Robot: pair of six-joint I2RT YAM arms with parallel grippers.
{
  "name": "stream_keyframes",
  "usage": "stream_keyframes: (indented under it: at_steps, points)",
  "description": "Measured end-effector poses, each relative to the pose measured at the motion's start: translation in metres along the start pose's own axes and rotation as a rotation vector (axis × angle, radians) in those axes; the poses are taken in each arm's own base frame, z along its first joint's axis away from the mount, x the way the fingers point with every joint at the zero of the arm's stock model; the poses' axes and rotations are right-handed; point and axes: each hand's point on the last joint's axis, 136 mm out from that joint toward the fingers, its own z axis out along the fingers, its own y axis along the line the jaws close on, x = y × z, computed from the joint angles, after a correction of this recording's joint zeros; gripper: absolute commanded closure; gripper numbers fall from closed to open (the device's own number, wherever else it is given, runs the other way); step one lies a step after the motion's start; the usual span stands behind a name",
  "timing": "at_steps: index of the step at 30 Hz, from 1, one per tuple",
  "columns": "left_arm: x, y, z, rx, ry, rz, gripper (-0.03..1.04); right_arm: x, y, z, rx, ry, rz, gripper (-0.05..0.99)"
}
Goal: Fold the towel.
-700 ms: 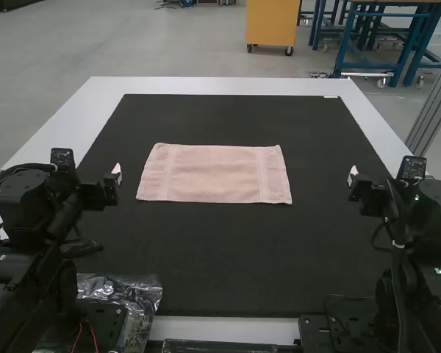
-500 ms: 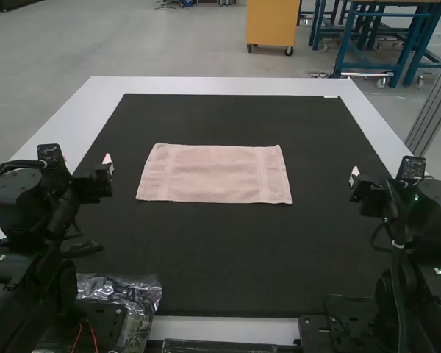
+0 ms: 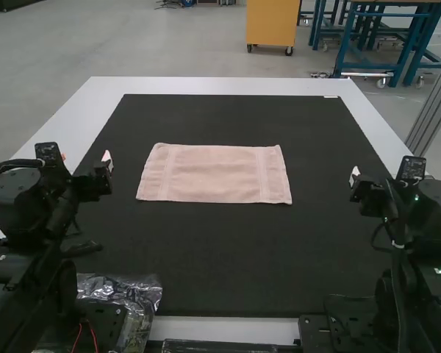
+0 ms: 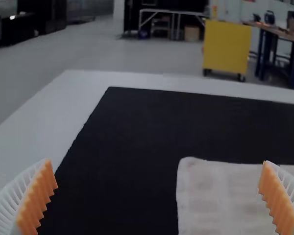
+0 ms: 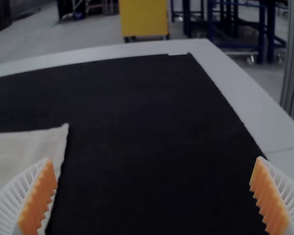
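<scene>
Nearest, well to the near left of the towel (image 3: 214, 174), crumpled shiny plastic (image 3: 143, 294) lies by the base of the left arm (image 3: 22, 198), with two red wires (image 3: 77, 338) close by. The base of the right arm (image 3: 426, 220) stands well to the near right of the towel. Between the bases, on the towel's near side, runs a white strip of the table (image 3: 228, 327), and beyond that strip the dark mat (image 3: 220, 257) begins.

Farther on, the left gripper (image 3: 107, 158) is to the left of the towel and apart from it, its jaws wide open, the ribbed white fingers with orange pads (image 4: 36, 196) well separated. The right gripper (image 3: 353, 175) is to the right of the towel, also apart from it, and its jaws are wide open too.

The towel itself, pale pink, lies flat and smooth on the mat, its long sides running left to right, a woven band near each short end. I cannot tell how many layers it has.

Past the towel the mat goes on, with a small white piece at its far edge, to the towel's far right. The table's white border lies beyond that.
</scene>
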Motion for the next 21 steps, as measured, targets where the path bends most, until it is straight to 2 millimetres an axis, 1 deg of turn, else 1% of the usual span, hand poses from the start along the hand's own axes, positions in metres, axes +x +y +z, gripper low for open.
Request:
stream_keyframes:
  at_steps: [3,5,8,9,14,17,19,21]
  points:
    - [-0.019,-0.001,-0.001,0.001,-0.078,0.074,0.04,-0.012,0.000,0.000,0.001,-0.050,-0.001,0.03]
    - [-0.027,-0.001,-0.002,-0.006,-0.111,0.161,0.04,-0.029,0.000,-0.002,0.003,-0.120,0.001,0.03]
    - [-0.036,-0.001,-0.003,-0.015,-0.146,0.260,0.04,-0.049,-0.004,-0.005,0.028,-0.203,-0.018,0.03]
    - [-0.038,-0.001,-0.003,-0.018,-0.155,0.283,0.05,-0.053,-0.005,-0.006,0.039,-0.219,-0.043,0.03]
    - [-0.039,-0.001,-0.003,-0.027,-0.157,0.394,0.05,-0.058,-0.007,-0.007,0.076,-0.232,-0.242,0.03]
    - [-0.042,-0.001,-0.004,-0.034,-0.170,0.439,0.05,-0.077,-0.006,-0.012,0.093,-0.309,-0.324,0.03]
    - [-0.047,-0.001,-0.005,-0.039,-0.189,0.454,0.05,-0.082,-0.006,-0.014,0.102,-0.330,-0.359,0.03]
    - [-0.056,-0.002,-0.006,-0.046,-0.224,0.462,0.05,-0.086,-0.007,-0.016,0.112,-0.345,-0.382,0.03]
